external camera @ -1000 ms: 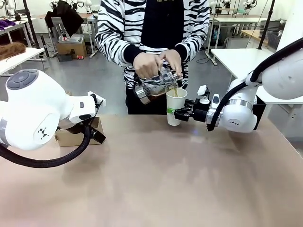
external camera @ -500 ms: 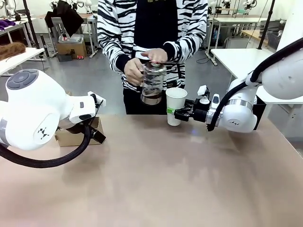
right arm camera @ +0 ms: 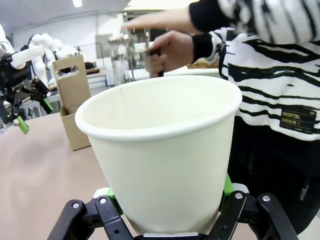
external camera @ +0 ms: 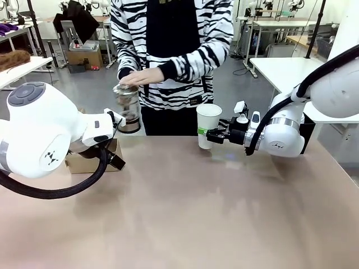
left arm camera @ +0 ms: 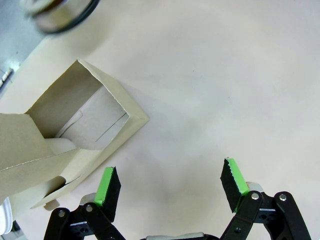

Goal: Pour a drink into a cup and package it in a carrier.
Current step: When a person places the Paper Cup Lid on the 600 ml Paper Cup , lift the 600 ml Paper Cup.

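Two hands, two different worries. Start on the left: your left hand [left arm camera: 170, 177] hangs with its fingers spread wide and nothing between them, low over the bench [external camera: 196, 213] and just beside the carrier [left arm camera: 75, 125]. That cardboard looks light, so a careless reach could shove it along or crumple a wall instead of steadying it.

Just behind the carrier, at the bench's far edge, the person's hand [external camera: 140, 75] lies over the top of the jug [external camera: 128, 109], which has a dark band of the drink [external camera: 130, 119] low inside it. I cannot tell whether the jug is set down. The left arm's wrist is close to that glass, so an outward swing could knock the jug or the person's fingers.

Further right, well apart from the carrier, the cup [external camera: 208, 124] is upright and has no lid. Your right hand [external camera: 206, 133] is clamped on its lower half from the side. The level inside is hidden, so treat it as full. Squeeze harder and the paper wall may buckle and push liquid over the rim. Tilt the wrist or hurry the long crossing and it will slop. At the carrier, watch the upright handle: catching it with the cup or the hand could tip both.
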Robot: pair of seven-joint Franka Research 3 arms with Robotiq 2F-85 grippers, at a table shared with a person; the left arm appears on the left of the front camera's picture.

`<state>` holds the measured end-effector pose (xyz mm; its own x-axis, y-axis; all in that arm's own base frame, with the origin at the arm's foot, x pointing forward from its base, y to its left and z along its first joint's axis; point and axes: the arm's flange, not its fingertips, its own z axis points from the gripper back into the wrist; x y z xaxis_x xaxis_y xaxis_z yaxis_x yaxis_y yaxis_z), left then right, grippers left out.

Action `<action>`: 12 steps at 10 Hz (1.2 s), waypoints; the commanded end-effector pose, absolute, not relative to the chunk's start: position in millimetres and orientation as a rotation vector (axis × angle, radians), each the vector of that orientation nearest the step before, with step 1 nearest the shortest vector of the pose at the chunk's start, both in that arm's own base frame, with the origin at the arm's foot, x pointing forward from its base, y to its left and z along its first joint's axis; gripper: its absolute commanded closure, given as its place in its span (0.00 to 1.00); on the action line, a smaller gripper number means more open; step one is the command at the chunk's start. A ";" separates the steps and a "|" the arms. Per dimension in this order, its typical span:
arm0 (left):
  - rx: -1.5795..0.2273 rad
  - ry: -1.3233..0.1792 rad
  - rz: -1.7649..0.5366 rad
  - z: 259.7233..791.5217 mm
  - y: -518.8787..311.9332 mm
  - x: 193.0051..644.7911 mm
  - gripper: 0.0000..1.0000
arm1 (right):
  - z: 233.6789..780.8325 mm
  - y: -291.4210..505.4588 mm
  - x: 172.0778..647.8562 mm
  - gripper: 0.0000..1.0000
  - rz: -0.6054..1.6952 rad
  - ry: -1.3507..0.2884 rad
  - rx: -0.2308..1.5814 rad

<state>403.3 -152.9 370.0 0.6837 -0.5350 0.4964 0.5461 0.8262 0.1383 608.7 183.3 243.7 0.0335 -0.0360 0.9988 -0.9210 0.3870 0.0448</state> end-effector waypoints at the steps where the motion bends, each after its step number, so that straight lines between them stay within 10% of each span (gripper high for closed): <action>1: -0.024 -0.551 -0.605 370.5 -152.2 403.3 0.00 | 246.0 184.7 607.6 0.20 0.872 -1.364 0.945; 12: -0.024 -0.551 -0.605 370.5 -152.2 403.3 0.00 | 246.0 184.7 607.6 0.20 0.872 -1.364 0.945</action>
